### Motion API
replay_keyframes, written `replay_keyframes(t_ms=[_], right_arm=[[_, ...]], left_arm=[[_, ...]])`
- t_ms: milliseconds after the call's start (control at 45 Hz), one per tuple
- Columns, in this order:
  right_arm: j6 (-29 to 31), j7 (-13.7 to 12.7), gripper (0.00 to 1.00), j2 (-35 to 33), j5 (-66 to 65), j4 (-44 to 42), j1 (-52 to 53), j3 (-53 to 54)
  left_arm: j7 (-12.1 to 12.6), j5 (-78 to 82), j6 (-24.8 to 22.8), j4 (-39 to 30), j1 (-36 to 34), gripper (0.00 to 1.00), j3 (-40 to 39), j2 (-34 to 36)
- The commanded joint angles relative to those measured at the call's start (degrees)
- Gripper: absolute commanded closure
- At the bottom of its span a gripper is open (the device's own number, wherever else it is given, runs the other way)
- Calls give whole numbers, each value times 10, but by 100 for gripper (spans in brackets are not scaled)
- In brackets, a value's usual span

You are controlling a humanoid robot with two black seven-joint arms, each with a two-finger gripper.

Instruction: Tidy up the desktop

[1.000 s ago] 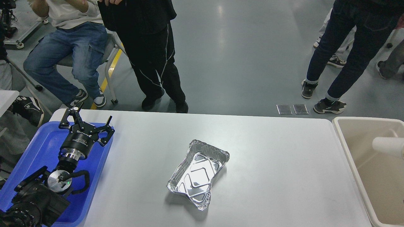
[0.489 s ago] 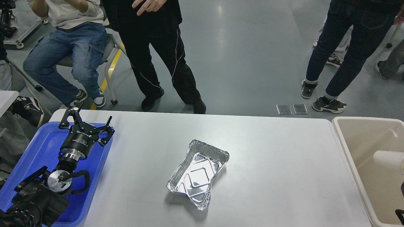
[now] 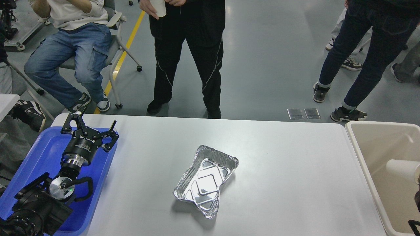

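Observation:
The white desktop (image 3: 282, 157) fills the middle of the head view. A crumpled silver foil tray (image 3: 206, 179) lies on it near the centre, open side up and empty. My left gripper (image 3: 92, 124) is open and empty, held above the blue plastic tray (image 3: 39, 154) at the desktop's left end, well left of the foil tray. Only dark bits of my right arm (image 3: 417, 196) show at the right edge, over the beige bin (image 3: 353, 139). A white paper cup (image 3: 401, 167) lies on its side there, and I cannot tell whether the gripper holds it.
A person in black (image 3: 187, 55) stands at the desktop's far edge holding a white cup. A seated person in jeans (image 3: 69, 55) is at the far left, and another person (image 3: 357, 55) stands at the far right.
The white cup over the beige bin has moved down and a little toward me. The person in black has stepped to the right. My left arm and the foil tray have not moved.

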Motion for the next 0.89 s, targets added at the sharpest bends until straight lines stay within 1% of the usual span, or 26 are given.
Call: replay_keyframes(t_ms=[0, 44, 89, 133, 178, 267, 378, 400, 422, 467, 733, 867], right_arm=[[-1, -1, 100, 1, 0, 0, 0, 1], [-1, -1, 98, 1, 0, 0, 0, 2], [-1, -1, 90, 1, 0, 0, -1, 5], [-1, -1, 79, 1, 0, 0, -1, 6], [-1, 0, 70, 2, 0, 0, -1, 6], [-3, 0, 42, 2, 0, -1, -1, 6], [-3, 2, 19, 2, 0, -1, -1, 7], [-3, 5, 11, 1, 0, -2, 1, 7], [-3, 5, 7, 1, 0, -2, 3, 7], [-3, 5, 3, 0, 0, -2, 7, 7], [0, 4, 0, 1, -11, -1, -4, -31], [3, 4, 0, -2, -11, -2, -2, -32]], left_arm=[[0, 0, 0, 0, 1, 0, 0, 0], [0, 0, 0, 0, 0, 0, 0, 0], [0, 0, 0, 0, 0, 0, 0, 0], [0, 0, 0, 0, 0, 0, 0, 0], [0, 0, 0, 0, 0, 0, 0, 0], [0, 0, 0, 0, 0, 0, 0, 0], [0, 0, 0, 0, 0, 0, 0, 0], [0, 0, 0, 0, 0, 0, 0, 0], [0, 0, 0, 0, 0, 0, 0, 0], [0, 0, 0, 0, 0, 0, 0, 0], [0, 0, 0, 0, 0, 0, 0, 0], [0, 0, 0, 0, 1, 0, 0, 0]])
